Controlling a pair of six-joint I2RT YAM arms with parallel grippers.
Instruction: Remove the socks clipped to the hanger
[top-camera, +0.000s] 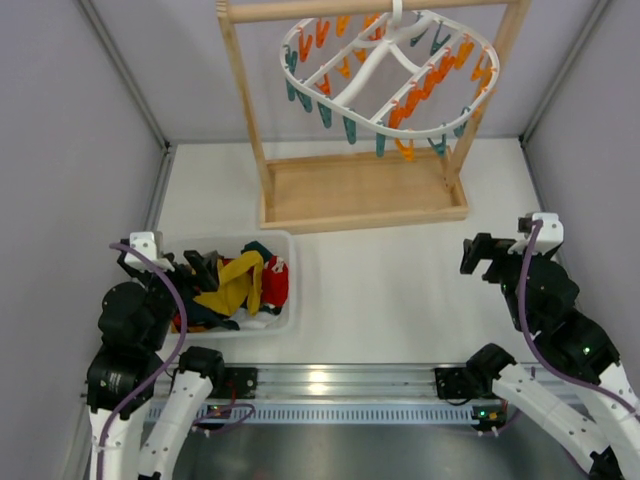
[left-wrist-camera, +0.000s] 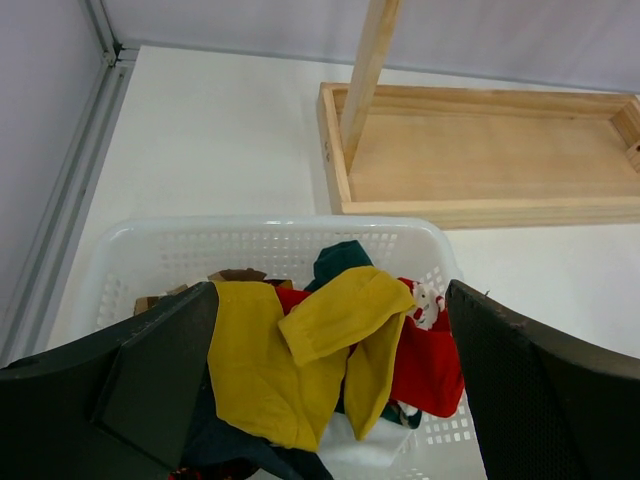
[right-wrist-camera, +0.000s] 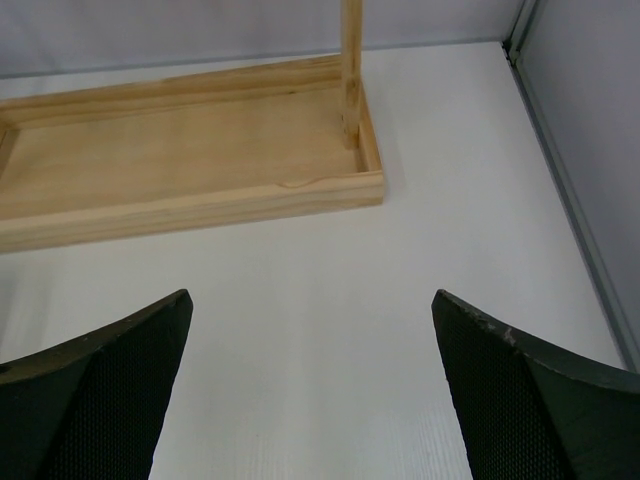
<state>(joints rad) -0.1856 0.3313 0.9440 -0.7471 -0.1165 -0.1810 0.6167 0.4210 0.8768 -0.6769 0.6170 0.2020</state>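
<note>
The white oval hanger hangs from the wooden stand, its orange and teal pegs dangling with no sock on them. The socks, mustard yellow, red and dark, lie heaped in a white basket at the near left; in the left wrist view a yellow sock lies on top beside a red one. My left gripper is open high above the basket's left part, and in its wrist view nothing is between the fingers. My right gripper is open and empty over bare table.
The light wooden stand has a flat tray base at the table's back, also in the left wrist view and the right wrist view. Grey walls close in the left, right and back. A metal rail runs along the near edge.
</note>
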